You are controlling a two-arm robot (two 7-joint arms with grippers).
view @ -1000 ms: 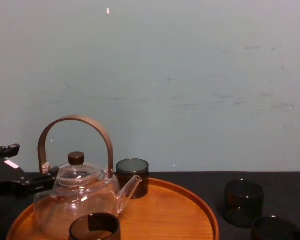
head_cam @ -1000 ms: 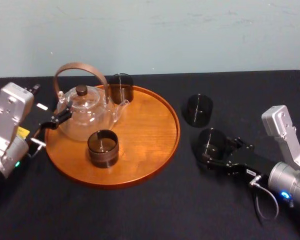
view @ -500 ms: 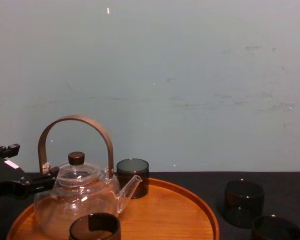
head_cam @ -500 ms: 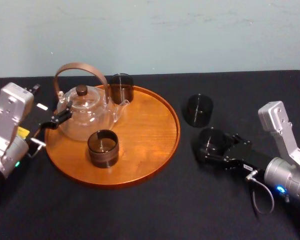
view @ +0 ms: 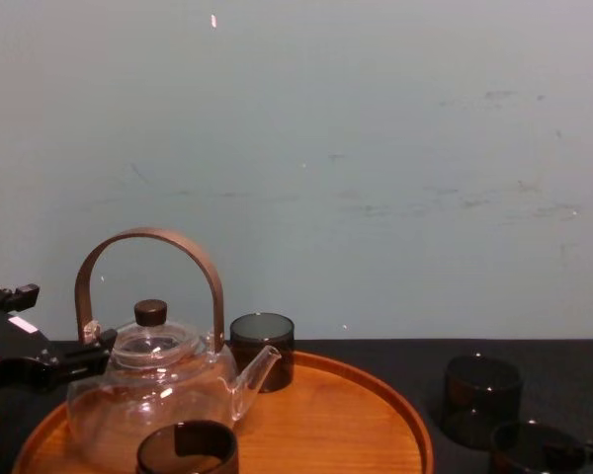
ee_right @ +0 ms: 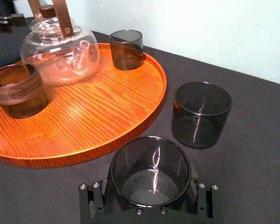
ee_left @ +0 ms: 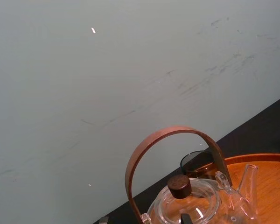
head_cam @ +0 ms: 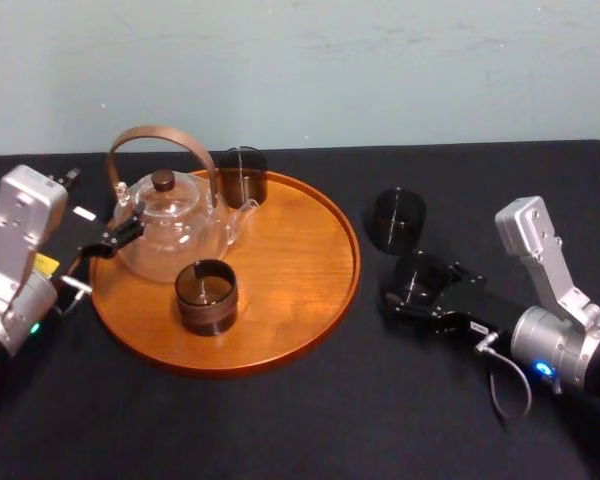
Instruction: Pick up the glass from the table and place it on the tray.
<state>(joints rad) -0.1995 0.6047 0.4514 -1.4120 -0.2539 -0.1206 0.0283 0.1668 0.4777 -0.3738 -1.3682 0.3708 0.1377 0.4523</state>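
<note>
One glass (ee_right: 149, 163) between right pincer's open fingers, black table (head_cam: 310, 420) beneath, pale wall (head_cam: 380, 70) behind

Seen from the chest view, the bottom edge slices off the base of the smoky glass (view: 537, 446) between the right gripper's open fingers, most of the front glass (view: 187, 449), and the tray's (view: 336, 420) near half. In the left wrist view the teapot (ee_left: 191, 207) loses its belly, and its handle (ee_left: 172, 133) hides part of the back glass (ee_left: 192, 163).
</note>
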